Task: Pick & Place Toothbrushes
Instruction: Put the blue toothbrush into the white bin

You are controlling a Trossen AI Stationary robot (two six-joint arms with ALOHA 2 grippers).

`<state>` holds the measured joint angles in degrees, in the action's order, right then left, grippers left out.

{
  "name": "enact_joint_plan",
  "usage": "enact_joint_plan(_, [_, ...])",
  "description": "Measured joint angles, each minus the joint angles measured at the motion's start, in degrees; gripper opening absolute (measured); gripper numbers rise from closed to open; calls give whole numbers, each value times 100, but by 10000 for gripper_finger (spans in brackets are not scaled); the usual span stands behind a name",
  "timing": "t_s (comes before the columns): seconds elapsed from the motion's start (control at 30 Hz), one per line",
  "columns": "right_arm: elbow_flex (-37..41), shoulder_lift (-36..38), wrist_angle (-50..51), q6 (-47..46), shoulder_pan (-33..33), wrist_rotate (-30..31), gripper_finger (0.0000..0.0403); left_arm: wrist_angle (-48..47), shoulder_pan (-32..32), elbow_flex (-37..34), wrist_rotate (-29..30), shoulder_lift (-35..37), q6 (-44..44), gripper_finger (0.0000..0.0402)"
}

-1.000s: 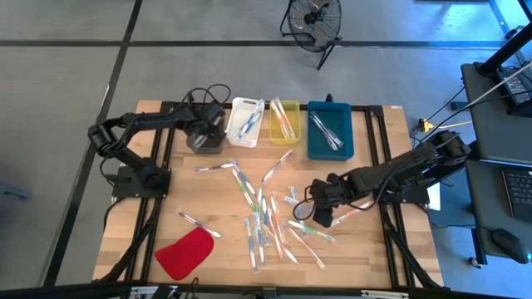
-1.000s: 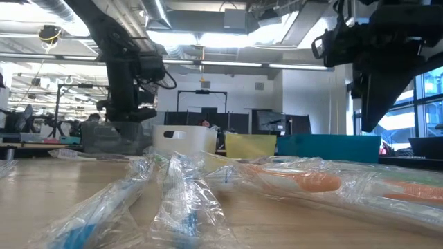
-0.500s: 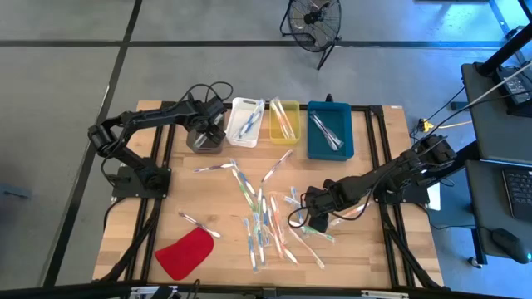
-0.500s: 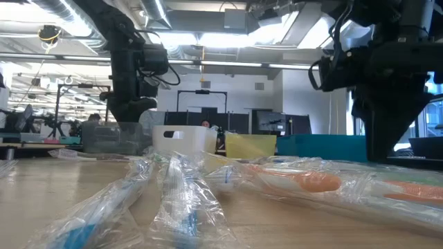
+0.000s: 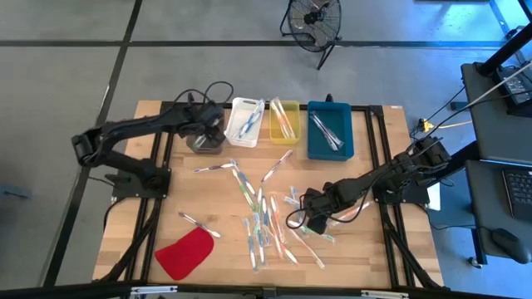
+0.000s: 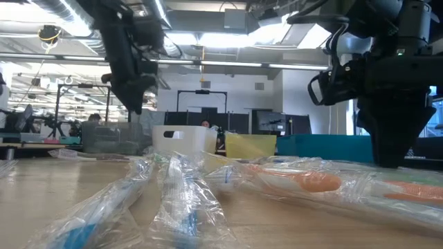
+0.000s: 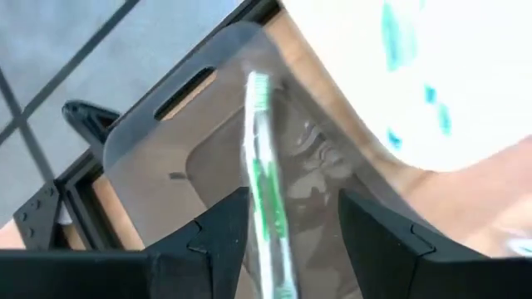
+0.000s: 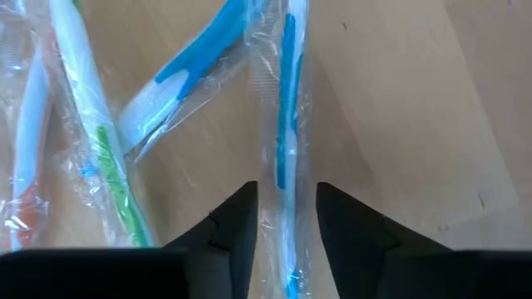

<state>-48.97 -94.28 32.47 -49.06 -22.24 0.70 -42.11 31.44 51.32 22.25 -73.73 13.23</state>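
Note:
Many wrapped toothbrushes [image 5: 266, 220] lie scattered on the middle of the wooden table. My right gripper [image 5: 306, 220] is low over the right part of the pile, pointing down. Its open fingers stand on either side of a blue toothbrush [image 8: 284, 158] in a clear wrapper, which lies flat on the table. My left gripper [image 5: 209, 123] is open above the clear grey bin [image 5: 204, 143] at the far edge. A green wrapped toothbrush [image 7: 264, 174] shows between its fingers [image 7: 223, 228], over the bin's inside. My right gripper comes from above with its fingers [image 8: 237, 220] along the two sides of the blue toothbrush's wrapper [image 8: 268, 195]; I cannot tell whether they touch it. My left gripper stands wide of the green toothbrush; I cannot tell whether it touches it.
A white bin [image 5: 245, 119], a yellow bin [image 5: 284, 120] and a blue bin [image 5: 330, 130] stand in a row at the far edge, each with toothbrushes inside. A flat red piece [image 5: 184, 253] lies at the near left. A fan [image 5: 314, 21] stands on the floor beyond.
My right gripper has gone down onto the pile, ending astride the blue toothbrush. My left gripper has stayed over the grey bin but has risen and tipped, while that arm's elbow has swung toward the table's left edge.

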Motion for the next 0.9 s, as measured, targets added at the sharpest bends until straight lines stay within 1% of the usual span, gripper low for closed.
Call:
enact_joint_plan(0.1, [0, 0, -6, 0, 0, 64, 105, 57, -271, -240, -3, 304, 157, 180])
enact_joint_plan(0.2, [0, 0, -18, 2, 0, 192, 87, 368, -567, -612, -37, 572, 328, 180])
enact_joint_plan(0.4, [0, -53, -56, 0, 0, 205, 64, 1235, -1207, -1245, -419, 921, 619, 180])
enact_joint_plan(0.53, [-22, -220, -37, -1, 2, 171, 59, 1811, -1702, -1487, -573, 942, 790, 180])
enact_joint_plan(0.73, [-20, -226, -35, -175, 15, 184, 55, 2485, -2435, -1731, -638, 939, 969, 180])
enact_joint_plan(0.9, [-17, -227, -12, -142, 16, 186, 21, 2761, -2972, -1736, -692, 881, 1153, 180])
